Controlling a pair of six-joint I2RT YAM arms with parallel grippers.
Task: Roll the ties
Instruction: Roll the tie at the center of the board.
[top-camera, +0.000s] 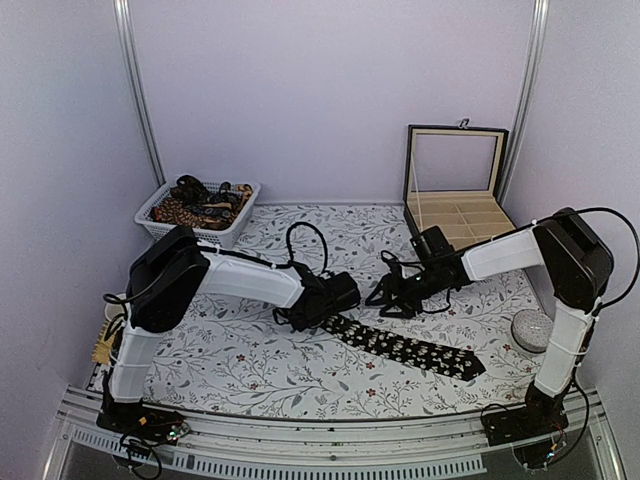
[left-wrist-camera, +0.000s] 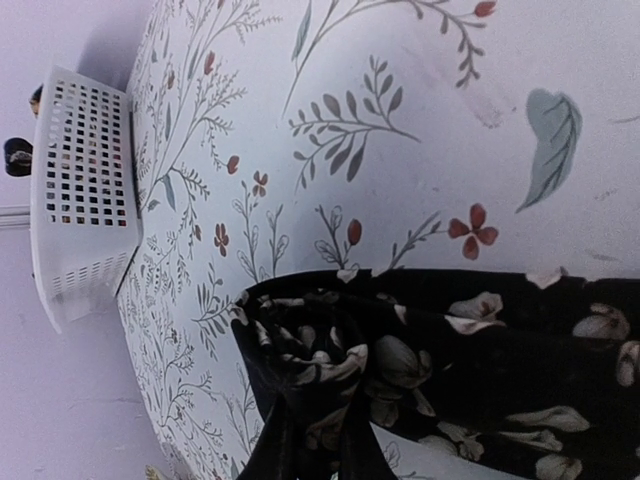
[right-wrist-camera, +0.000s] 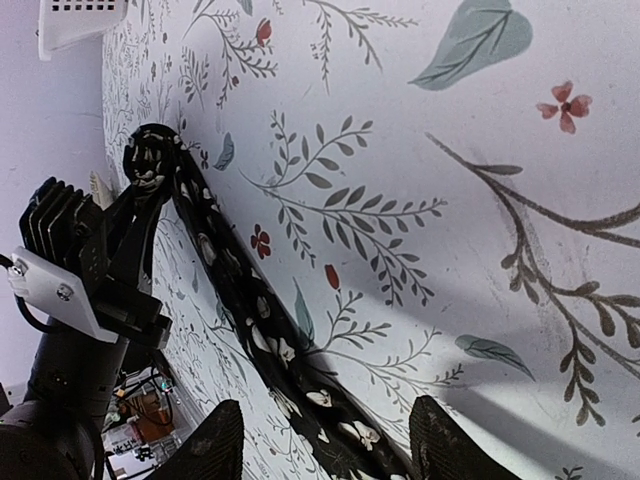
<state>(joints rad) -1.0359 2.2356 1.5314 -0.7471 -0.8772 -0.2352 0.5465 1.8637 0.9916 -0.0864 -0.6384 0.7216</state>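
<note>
A black tie (top-camera: 410, 347) with pale flower specks lies stretched across the floral tablecloth, its wide end toward the front right. Its narrow end is wound into a small roll (left-wrist-camera: 320, 345). My left gripper (top-camera: 338, 298) (left-wrist-camera: 315, 450) is shut on that roll, with the fabric pinched between its dark fingers (left-wrist-camera: 262, 450). My right gripper (top-camera: 397, 296) (right-wrist-camera: 325, 445) hovers open just above the tie's middle (right-wrist-camera: 255, 330), its fingertips (right-wrist-camera: 440, 440) on either side of the cloth and nothing held. In the right wrist view the left gripper (right-wrist-camera: 140, 215) shows holding the roll (right-wrist-camera: 150, 155).
A white basket (top-camera: 236, 225) (left-wrist-camera: 85, 190) holding several more ties (top-camera: 195, 205) stands at the back left. An open black compartment box (top-camera: 455, 205) stands at the back right. A round grey object (top-camera: 531, 329) lies near the right arm's base.
</note>
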